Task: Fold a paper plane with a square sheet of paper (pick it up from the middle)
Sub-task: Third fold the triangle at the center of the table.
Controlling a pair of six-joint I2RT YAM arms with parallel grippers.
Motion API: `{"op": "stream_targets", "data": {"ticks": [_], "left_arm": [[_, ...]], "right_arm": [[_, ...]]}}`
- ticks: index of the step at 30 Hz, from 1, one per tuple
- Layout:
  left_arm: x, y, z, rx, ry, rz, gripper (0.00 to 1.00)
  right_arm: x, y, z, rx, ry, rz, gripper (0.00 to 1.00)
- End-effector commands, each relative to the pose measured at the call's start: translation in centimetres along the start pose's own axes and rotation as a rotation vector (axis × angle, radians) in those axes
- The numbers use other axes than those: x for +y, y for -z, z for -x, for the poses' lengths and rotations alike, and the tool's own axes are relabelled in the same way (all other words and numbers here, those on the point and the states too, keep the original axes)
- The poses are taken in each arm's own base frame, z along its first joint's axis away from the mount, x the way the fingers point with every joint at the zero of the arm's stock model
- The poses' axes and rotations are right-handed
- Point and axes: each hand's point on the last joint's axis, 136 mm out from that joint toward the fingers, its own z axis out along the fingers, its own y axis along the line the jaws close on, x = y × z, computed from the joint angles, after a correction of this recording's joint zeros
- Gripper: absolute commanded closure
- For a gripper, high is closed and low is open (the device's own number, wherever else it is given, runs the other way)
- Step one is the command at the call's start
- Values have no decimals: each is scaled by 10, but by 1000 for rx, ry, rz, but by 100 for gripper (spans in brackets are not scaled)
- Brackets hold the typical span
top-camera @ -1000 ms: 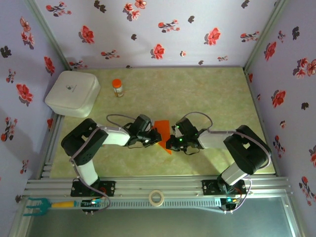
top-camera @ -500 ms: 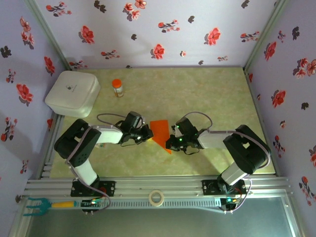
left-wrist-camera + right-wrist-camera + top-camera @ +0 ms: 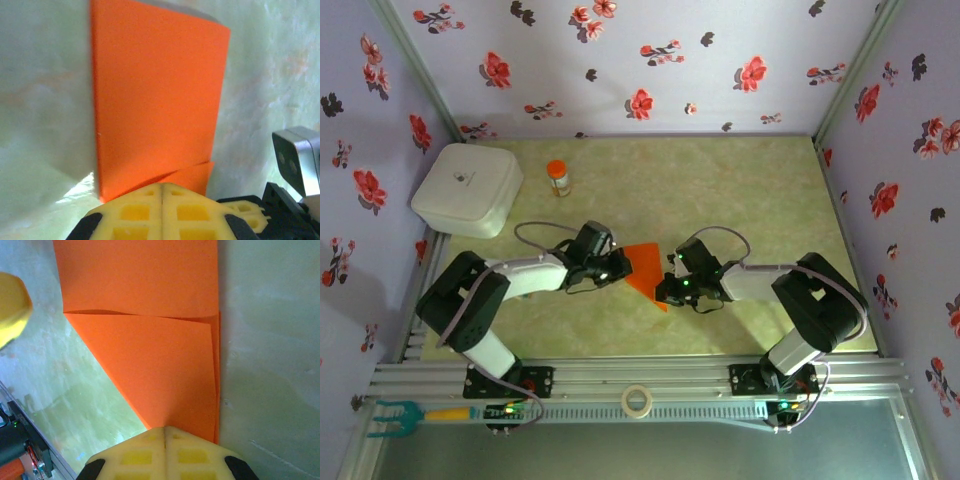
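Pinning folded orange paper (image 3: 642, 266) to desk (image 3: 740, 190): left jaws shut, raised off it near one edge, right jaws shut over opposite corner, likely sharpening crease.

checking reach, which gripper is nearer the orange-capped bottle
Left. The left gripper hovers near the folded orange paper's left edge, toward the orange-capped bottle; the right gripper is at the paper's right edge, farther.

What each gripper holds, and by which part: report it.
Nothing looks pinched. The left gripper, shut, hovers near a side edge of the folded orange paper; the right gripper, shut, meets its pointed corner. Only the right seems to press it flat.
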Motion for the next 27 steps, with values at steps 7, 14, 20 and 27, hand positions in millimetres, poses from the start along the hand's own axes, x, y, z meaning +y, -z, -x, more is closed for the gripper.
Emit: {"op": "stream_targets", "data": {"ticks": [7, 14, 20, 27], "left_arm": [[13, -34, -21, 75, 0, 39, 100], [35, -39, -32, 114, 3, 102, 100], [34, -39, -32, 114, 0, 100, 100], [36, -40, -33, 122, -6, 111, 100]], "right_arm": [[-24, -1, -15, 55, -52, -90, 100], [26, 12, 6, 21, 53, 7, 100], [29, -8, 9, 55, 74, -24, 100], [-5, -16, -5, 94, 29, -93, 100]]}}
